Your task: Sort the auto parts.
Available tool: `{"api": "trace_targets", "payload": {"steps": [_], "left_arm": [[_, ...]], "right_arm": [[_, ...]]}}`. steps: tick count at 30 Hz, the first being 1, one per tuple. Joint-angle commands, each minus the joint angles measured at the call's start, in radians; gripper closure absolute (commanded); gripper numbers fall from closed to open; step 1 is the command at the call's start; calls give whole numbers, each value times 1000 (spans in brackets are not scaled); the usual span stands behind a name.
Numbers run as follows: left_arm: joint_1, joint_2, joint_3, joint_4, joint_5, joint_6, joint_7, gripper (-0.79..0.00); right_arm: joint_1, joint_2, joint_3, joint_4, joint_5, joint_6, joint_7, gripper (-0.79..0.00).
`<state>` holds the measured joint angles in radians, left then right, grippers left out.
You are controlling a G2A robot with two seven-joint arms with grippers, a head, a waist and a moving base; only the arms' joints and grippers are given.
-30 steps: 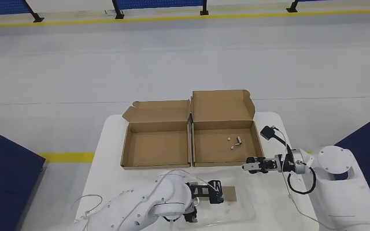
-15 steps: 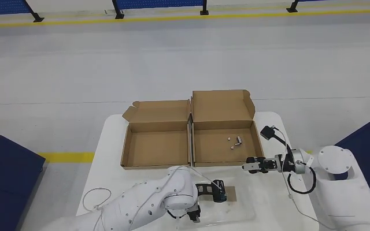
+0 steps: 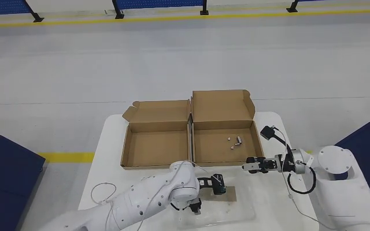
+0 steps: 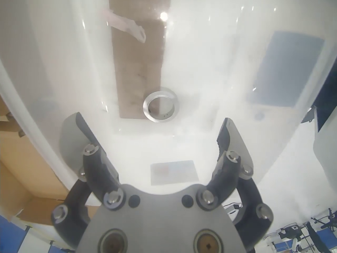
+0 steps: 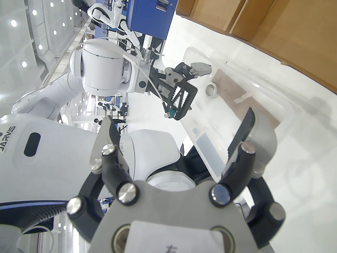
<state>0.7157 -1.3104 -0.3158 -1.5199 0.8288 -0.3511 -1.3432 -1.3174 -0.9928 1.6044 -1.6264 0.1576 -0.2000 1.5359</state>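
Observation:
A metal ring (image 4: 161, 107) lies in a clear plastic tray (image 3: 237, 215) at the end of a brown cardboard strip (image 4: 137, 67). A pale pink clip (image 4: 126, 26) rests farther along the strip. My left gripper (image 4: 151, 125) hangs open just above the tray, with the ring ahead of its fingertips and nothing between them. The top view has this left gripper (image 3: 217, 186) over the tray's left part. My right gripper (image 5: 179, 118) is open and empty, and in the top view the right gripper (image 3: 248, 166) is beside the right box's front corner. The ring (image 5: 211, 89) is seen from the right wrist too.
Two open cardboard boxes stand at the back of the white table. The left box (image 3: 156, 147) holds nothing that I can see. The right box (image 3: 219, 153) holds three small parts (image 3: 233, 148). A pale label (image 4: 173, 172) lies on the tray floor.
My left arm has swung toward the table's middle and its gripper has shifted slightly toward the boxes. The right arm has not moved.

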Motion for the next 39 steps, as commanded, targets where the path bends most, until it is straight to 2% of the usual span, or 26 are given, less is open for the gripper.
{"api": "trace_targets", "payload": {"steps": [1, 25, 26, 27, 30, 39], "left_arm": [[-2, -2, 0, 5, 1, 9, -3, -785], [33, -11, 0, 75, 42, -26, 65, -776], [34, -12, 0, 75, 43, -27, 63, -637], [35, -12, -1, 75, 44, -28, 62, -542], [36, -14, -4, 76, 45, -29, 57, -372], [44, -17, -17, 78, 54, -27, 49, -243]], "right_arm": [[0, 0, 0, 0, 0, 0, 0, -785], [0, 0, 0, 0, 0, 0, 0, -785], [0, 0, 0, 0, 0, 0, 0, -785], [0, 0, 0, 0, 0, 0, 0, -785], [0, 0, 0, 0, 0, 0, 0, -785], [0, 0, 0, 0, 0, 0, 0, -785]]}}
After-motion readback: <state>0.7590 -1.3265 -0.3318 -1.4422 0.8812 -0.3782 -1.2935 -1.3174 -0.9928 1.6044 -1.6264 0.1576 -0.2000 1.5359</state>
